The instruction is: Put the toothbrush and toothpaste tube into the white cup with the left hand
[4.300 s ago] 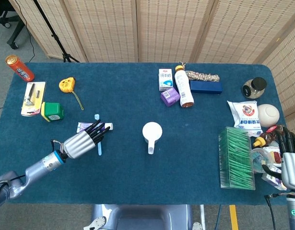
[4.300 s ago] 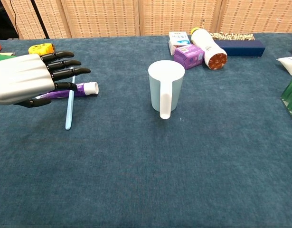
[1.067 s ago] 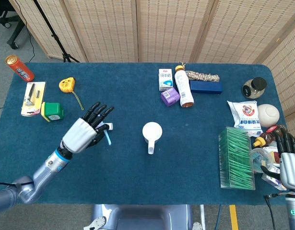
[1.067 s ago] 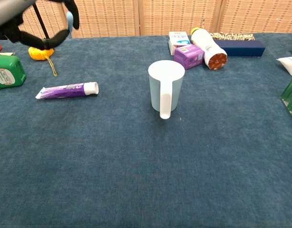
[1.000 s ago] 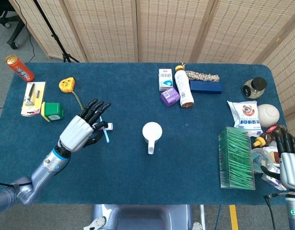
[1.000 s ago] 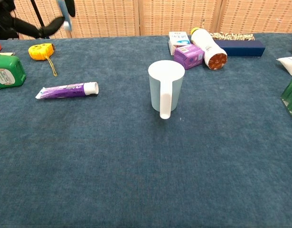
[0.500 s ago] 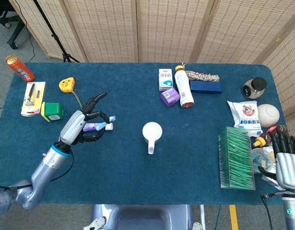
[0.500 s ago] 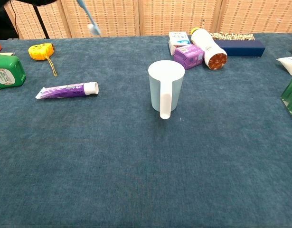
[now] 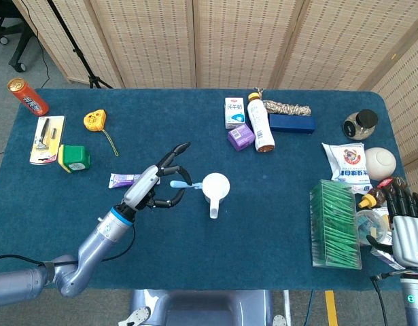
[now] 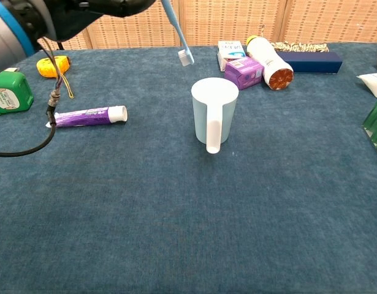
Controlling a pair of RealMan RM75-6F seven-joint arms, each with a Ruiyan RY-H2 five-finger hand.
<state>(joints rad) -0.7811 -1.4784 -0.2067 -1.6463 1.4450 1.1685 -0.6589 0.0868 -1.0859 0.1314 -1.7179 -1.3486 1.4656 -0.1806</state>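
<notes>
Your left robot hand (image 9: 156, 187) pinched the slim pale-blue toothbrush (image 10: 176, 32), bristles down, just left of the smooth white cup (image 10: 214, 112); the purple tube (image 10: 87, 116) lay flat on the counter (image 10: 188, 220).

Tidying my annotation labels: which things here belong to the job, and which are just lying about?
Job: toothbrush, held by left hand; toothpaste tube; white cup.

Lying about: tape measure, green box, red can, lotion bottle, purple carton.

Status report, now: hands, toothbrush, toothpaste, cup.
Left robot hand holds toothbrush, head down, in the air just left of cup. Toothpaste flat on table. Right robot hand idle at table edge. Nothing blocking cup.
</notes>
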